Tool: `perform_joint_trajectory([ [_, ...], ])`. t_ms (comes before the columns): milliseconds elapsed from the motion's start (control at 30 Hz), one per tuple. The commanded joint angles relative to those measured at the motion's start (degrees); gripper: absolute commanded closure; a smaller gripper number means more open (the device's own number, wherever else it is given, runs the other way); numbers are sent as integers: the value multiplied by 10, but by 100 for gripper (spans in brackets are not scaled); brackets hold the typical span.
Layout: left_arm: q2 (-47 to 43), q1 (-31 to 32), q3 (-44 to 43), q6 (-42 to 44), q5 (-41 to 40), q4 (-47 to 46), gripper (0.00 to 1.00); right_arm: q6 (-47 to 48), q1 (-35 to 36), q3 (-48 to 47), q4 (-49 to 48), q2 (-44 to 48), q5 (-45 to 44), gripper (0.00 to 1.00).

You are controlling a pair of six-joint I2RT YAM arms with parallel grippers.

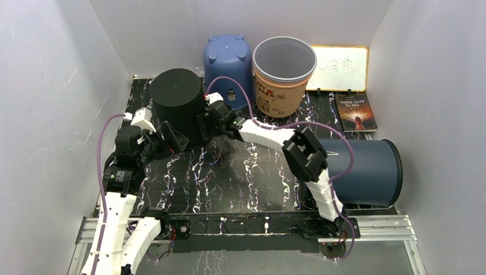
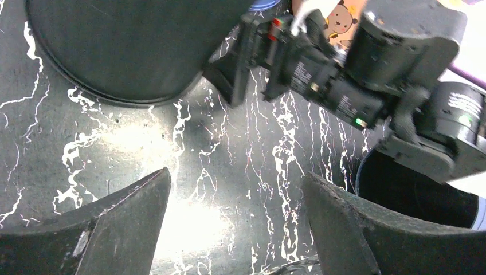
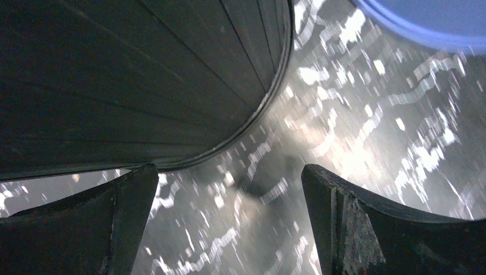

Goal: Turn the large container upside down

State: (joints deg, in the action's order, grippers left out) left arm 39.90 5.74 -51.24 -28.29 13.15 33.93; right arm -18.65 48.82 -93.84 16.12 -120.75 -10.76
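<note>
The large black container (image 1: 177,100) stands at the back left with its closed end up and its rim on the marbled table. My left gripper (image 1: 172,139) is open and empty just in front of it, high over the table. My right gripper (image 1: 205,123) is open and empty beside the container's right side. In the left wrist view the container (image 2: 126,46) fills the top left, and the left gripper (image 2: 235,212) has only table between its fingers. In the right wrist view the container's wall (image 3: 132,74) is at the upper left of the right gripper (image 3: 229,217).
A dark blue container (image 1: 367,172) lies on its side at the right, near the right arm. A blue bucket (image 1: 228,60) stands upside down at the back beside an upright tan bucket (image 1: 283,74). A whiteboard (image 1: 341,67) and a book (image 1: 355,113) are at the back right.
</note>
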Motion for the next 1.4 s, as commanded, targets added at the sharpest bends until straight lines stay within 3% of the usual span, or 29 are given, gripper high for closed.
perform_joint_trajectory([
  [0, -3, -2, -24, 23, 0, 7, 15, 12, 9, -160, -33, -80, 31, 2],
  [200, -4, -2, -19, 32, -6, -5, 13, -6, 10, -342, -64, -197, 47, 2],
  [333, -8, -2, -2, 31, -3, -20, 11, -12, 9, -356, -182, -236, 78, 2],
  [400, -7, -2, 4, 31, -4, -24, 4, -7, 9, -364, -226, -252, 95, 2],
  [567, -16, -2, 15, 31, -11, -30, 1, 9, 8, -354, -281, -257, 98, 2],
  [833, -14, -2, 10, 17, 0, -41, 2, 25, 12, -100, -305, -59, 1, 2],
  [1067, -15, -2, 30, -3, 51, -72, 2, 19, 12, 57, -212, 124, -172, 2],
  [1367, -17, 0, 166, -96, 183, -296, 7, -8, 1, 159, -71, 372, -376, 2],
])
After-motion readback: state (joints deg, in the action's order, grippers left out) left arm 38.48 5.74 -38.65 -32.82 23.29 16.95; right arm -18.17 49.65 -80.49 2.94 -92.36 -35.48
